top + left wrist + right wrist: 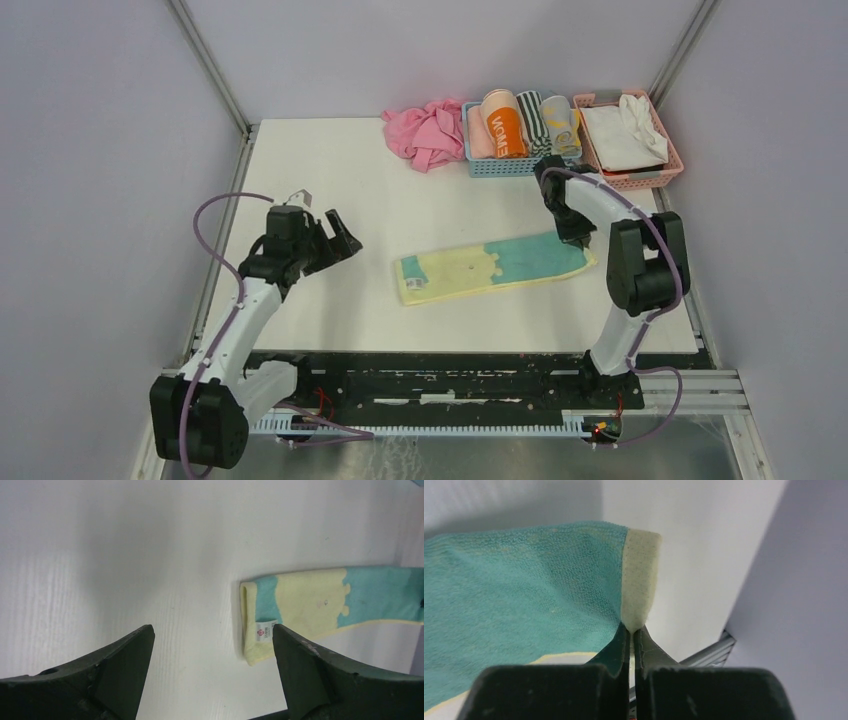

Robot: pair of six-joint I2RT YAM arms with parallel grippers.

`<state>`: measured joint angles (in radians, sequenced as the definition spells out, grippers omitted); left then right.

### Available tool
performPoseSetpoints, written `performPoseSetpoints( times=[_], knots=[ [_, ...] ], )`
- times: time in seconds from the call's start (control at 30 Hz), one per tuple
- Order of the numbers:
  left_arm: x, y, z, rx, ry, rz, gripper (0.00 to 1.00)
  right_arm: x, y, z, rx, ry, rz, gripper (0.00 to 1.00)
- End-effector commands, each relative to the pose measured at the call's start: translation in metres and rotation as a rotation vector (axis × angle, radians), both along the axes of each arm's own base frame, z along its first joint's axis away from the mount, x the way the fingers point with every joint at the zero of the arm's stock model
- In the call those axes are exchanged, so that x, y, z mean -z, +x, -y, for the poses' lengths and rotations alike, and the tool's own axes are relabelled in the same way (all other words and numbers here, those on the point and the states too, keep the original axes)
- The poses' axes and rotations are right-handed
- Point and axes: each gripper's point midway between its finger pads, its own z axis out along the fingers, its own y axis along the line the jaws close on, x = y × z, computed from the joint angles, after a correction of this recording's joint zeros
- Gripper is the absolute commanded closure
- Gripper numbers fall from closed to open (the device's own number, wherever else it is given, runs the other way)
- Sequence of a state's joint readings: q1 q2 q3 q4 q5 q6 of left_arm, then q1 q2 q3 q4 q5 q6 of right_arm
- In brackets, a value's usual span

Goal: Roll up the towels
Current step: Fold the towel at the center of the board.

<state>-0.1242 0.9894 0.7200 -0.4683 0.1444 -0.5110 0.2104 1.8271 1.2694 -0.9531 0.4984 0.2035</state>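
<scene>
The right gripper pinches the right edge of the towel, which lies flat on the table. The left gripper hangs wide open nearby. Such a thin pinch may slip when rolling begins.

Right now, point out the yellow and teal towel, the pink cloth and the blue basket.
yellow and teal towel (490, 265), top view, middle of the strip.
pink cloth (427, 132), top view, middle of the heap.
blue basket (510, 166), top view, its front wall.
</scene>
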Motion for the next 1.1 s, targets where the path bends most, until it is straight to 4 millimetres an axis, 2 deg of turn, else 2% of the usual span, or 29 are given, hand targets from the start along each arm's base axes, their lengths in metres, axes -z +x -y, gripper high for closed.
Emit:
performPoseSetpoints(
  times=[0.0,0.1,0.17,0.33,0.5,0.63,0.8,1.07],
  knots=[
    [0.006,0.0,0.037,0.094,-0.175,0.018,0.06,-0.079,0.009,0.039,0.019,-0.259,0.105,1.0],
    [0.019,-0.003,0.053,0.113,-0.22,-0.008,0.07,-0.085,0.01,0.017,-0.025,-0.109,0.137,1.0],
    [0.025,-0.004,0.066,0.135,-0.249,-0.025,0.07,-0.082,0.01,-0.011,-0.068,0.057,0.154,1.0],
    [0.042,-0.006,0.097,0.171,-0.273,-0.065,0.11,-0.082,0.003,-0.099,-0.193,0.518,0.191,1.0],
    [0.064,-0.004,0.111,0.151,-0.309,-0.103,0.22,-0.087,-0.009,-0.154,-0.265,0.733,0.182,1.0],
    [0.073,-0.003,0.127,0.161,-0.33,-0.118,0.32,-0.087,-0.019,-0.194,-0.316,0.826,0.163,0.99],
    [0.088,-0.003,0.137,0.145,-0.324,-0.148,0.42,-0.083,-0.028,-0.237,-0.356,0.874,0.133,0.98],
    [0.104,-0.009,0.149,0.162,-0.323,-0.187,0.56,-0.066,-0.032,-0.282,-0.346,0.801,0.112,0.96]
  ],
)
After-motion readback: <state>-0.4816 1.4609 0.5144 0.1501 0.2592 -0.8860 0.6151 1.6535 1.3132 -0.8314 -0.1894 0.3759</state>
